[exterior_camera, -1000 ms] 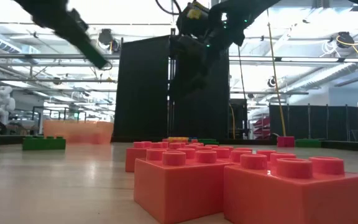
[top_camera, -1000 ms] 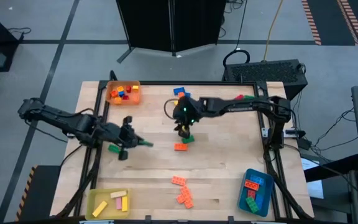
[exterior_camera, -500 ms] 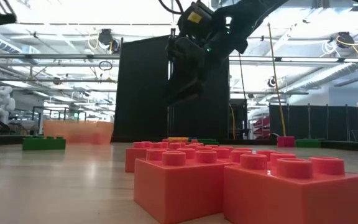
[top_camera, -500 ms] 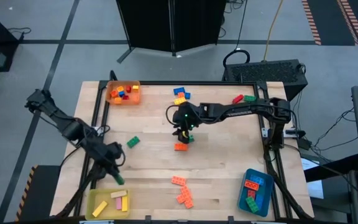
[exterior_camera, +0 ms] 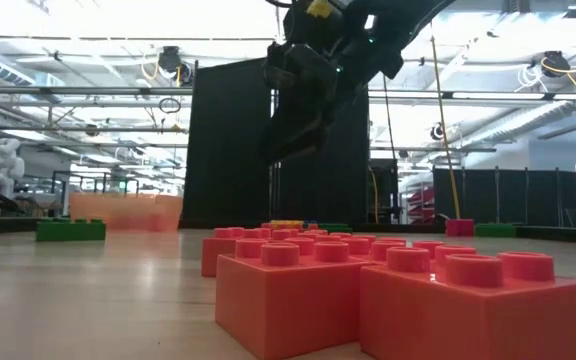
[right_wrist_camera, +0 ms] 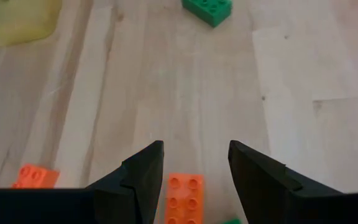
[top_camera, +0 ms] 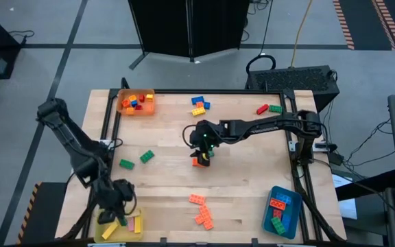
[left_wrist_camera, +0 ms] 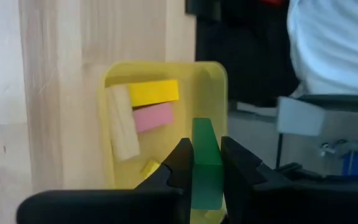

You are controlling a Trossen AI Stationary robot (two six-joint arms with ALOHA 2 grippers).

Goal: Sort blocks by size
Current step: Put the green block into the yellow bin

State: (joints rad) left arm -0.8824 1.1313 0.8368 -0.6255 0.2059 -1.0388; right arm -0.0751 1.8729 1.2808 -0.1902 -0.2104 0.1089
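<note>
Left gripper (left_wrist_camera: 201, 163) pinches long green block (left_wrist_camera: 205, 155) above yellow tray (left_wrist_camera: 211, 74) at near-left worktop corner, likely for drop-off. Right gripper (right_wrist_camera: 194, 163), fingers wide, hovers over orange block (right_wrist_camera: 184, 199) mid-worktop, apparently lining up grasp.

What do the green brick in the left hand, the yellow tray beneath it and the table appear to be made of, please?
Green brick: likely moulded plastic, smooth with an even colour. Yellow tray: probably plastic too, with rounded corners and a thin rim that looks slightly translucent. Table: wood, pale boards with visible grain and seams.
</note>
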